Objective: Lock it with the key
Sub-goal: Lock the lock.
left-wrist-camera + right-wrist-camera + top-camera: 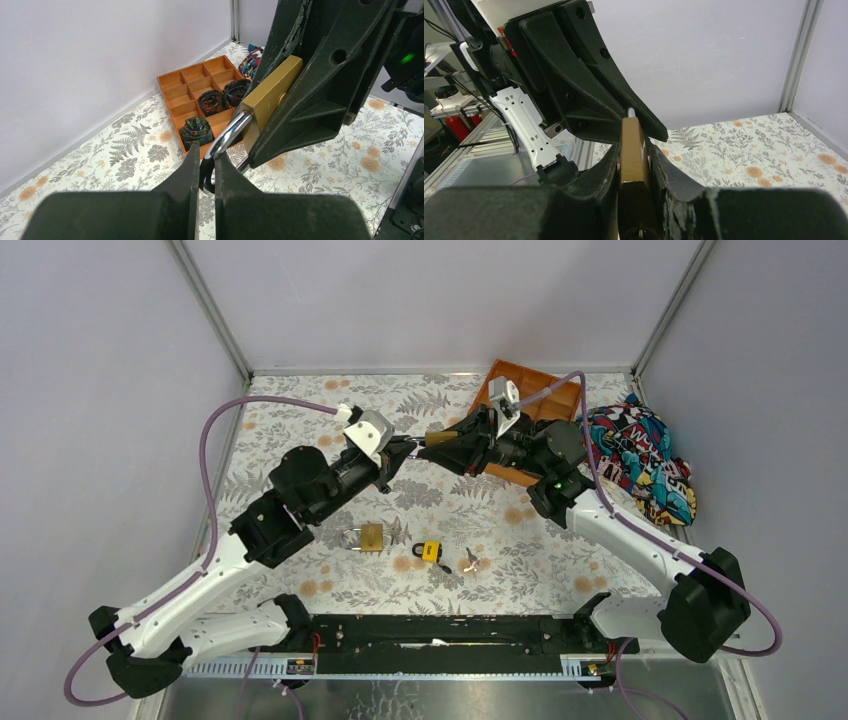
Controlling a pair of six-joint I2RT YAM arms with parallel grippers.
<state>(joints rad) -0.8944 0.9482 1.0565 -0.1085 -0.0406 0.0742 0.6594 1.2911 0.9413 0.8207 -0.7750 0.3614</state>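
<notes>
The left pincer (206, 159), black and wedge-fingered, is closed on the curved steel shackle (227, 135) of a brass padlock (272, 90). The right pincer (633, 150) clamps that lock's flat rectangular body, held in the air at upper centre of the overhead frame. Lower, on the floral bench (300, 420), lie a second brass padlock (370, 537), a yellow-and-black padlock (429, 551) and a small key (470, 560). Farther back, an orange compartment tray (176, 93) holds three dark rolls (196, 131); a bright printed cloth (645, 455) lies right.
</notes>
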